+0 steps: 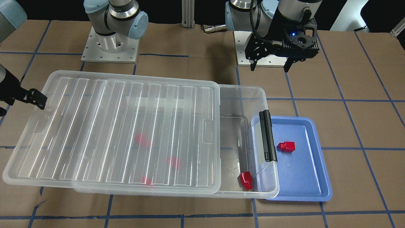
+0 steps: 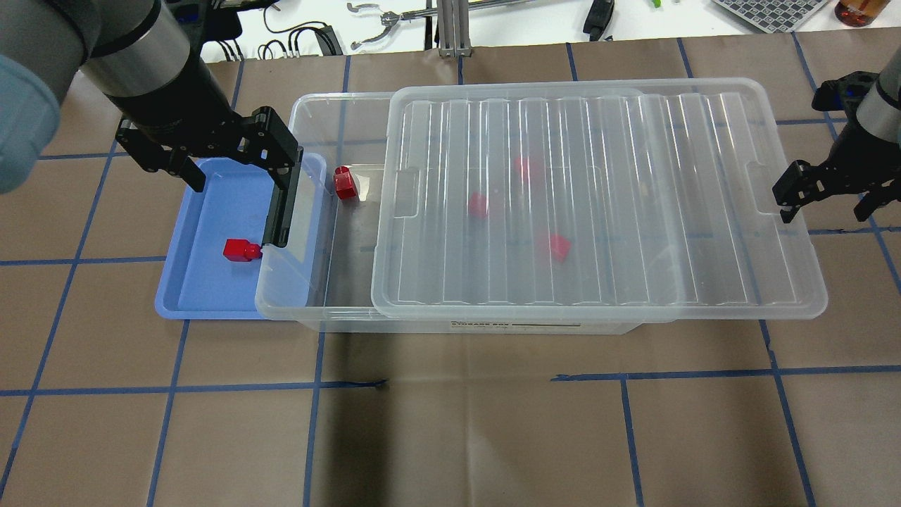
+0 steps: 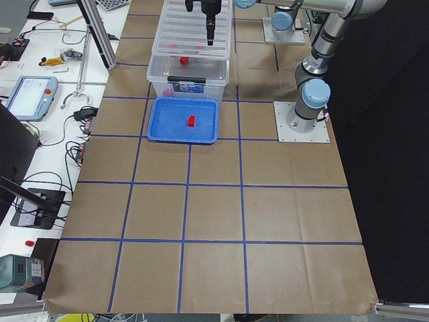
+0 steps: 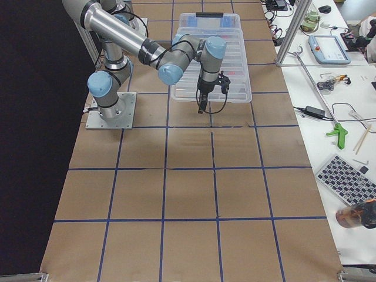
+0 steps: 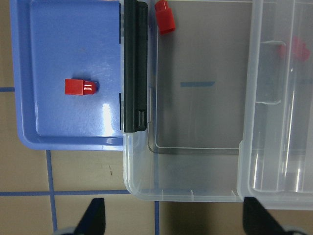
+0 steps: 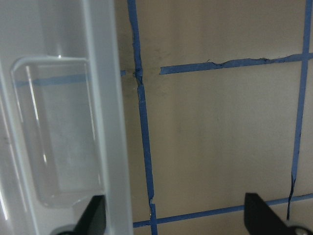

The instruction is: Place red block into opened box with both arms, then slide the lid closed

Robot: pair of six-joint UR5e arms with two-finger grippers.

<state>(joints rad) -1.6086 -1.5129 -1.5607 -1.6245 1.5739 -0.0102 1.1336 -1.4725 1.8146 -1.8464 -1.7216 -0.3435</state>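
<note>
The left gripper (image 2: 236, 169), spread and empty, is hovering over the tray (image 2: 204, 296) (one block (image 2: 239, 249) is lying there). A red block (image 2: 344, 183) is resting in the box (image 2: 345, 267), at its open end. The lid (image 2: 598, 197) is covering the rest. The right gripper (image 2: 825, 204), spread, is hovering at its far edge. Closing looks next, needing a leftward push.

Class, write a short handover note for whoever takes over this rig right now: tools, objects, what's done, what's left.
Left tool: open, empty, raised near the latch end of the box.
Right tool: open, empty, at the short end of the lid opposite the latch.
Done: a red block lies in the box's uncovered end; three more show under the lid.
Another red block lies on the blue tray.
Left: probably move it in, then slide the lid closed.
</note>
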